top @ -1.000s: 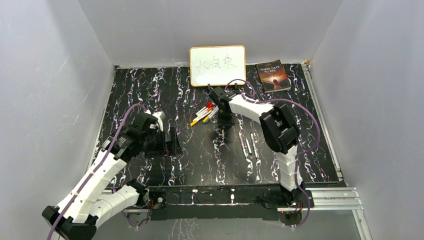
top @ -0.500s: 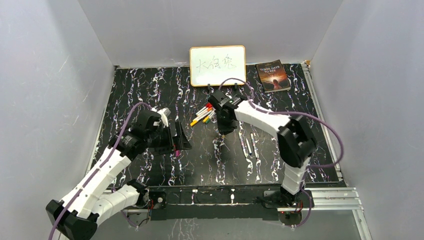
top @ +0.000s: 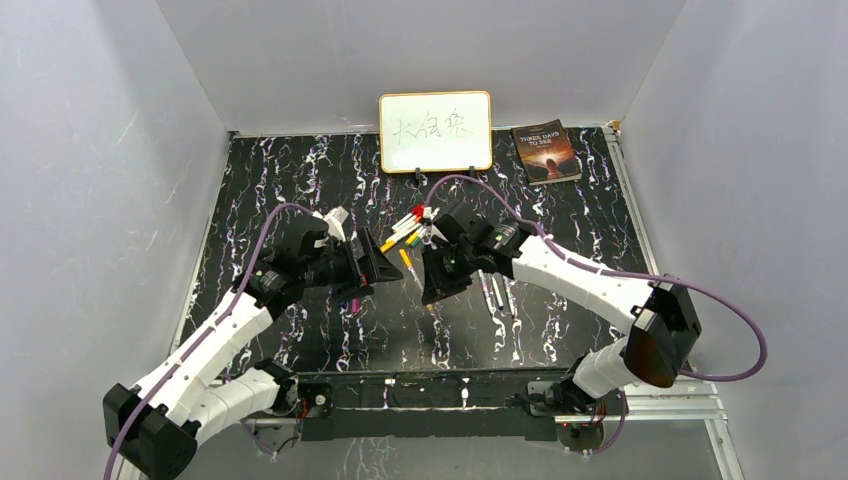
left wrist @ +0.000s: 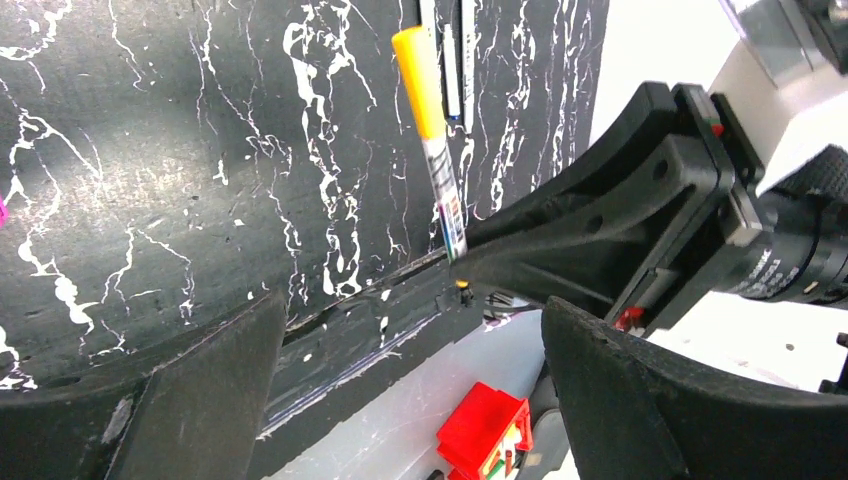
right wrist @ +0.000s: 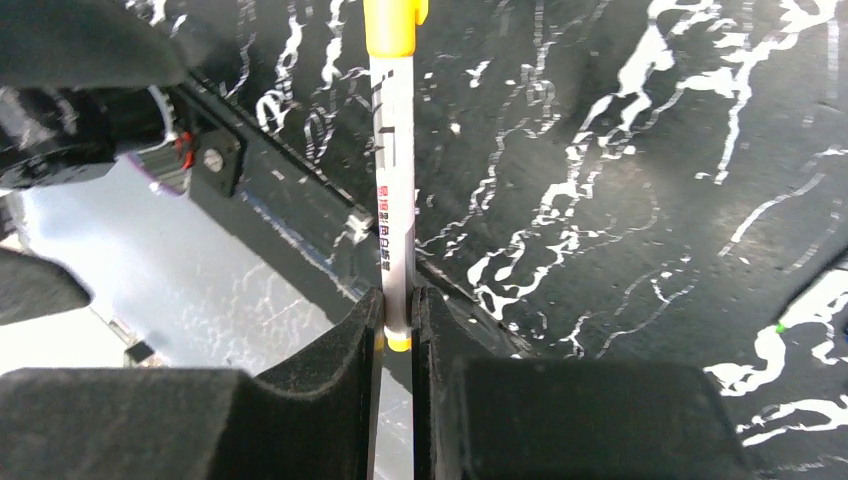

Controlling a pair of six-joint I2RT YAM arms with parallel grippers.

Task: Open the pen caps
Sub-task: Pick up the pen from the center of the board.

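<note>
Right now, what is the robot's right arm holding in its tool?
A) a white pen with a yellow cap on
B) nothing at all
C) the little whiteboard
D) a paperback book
A: in the right wrist view the right tool is shut on the white barrel of a pen, whose yellow cap is on.

Top view: high, from 6 o'clock of the table (top: 300,170), facing 12 o'clock. Wrist views: close, opposed, sharing one yellow-capped pen (left wrist: 446,200).
</note>
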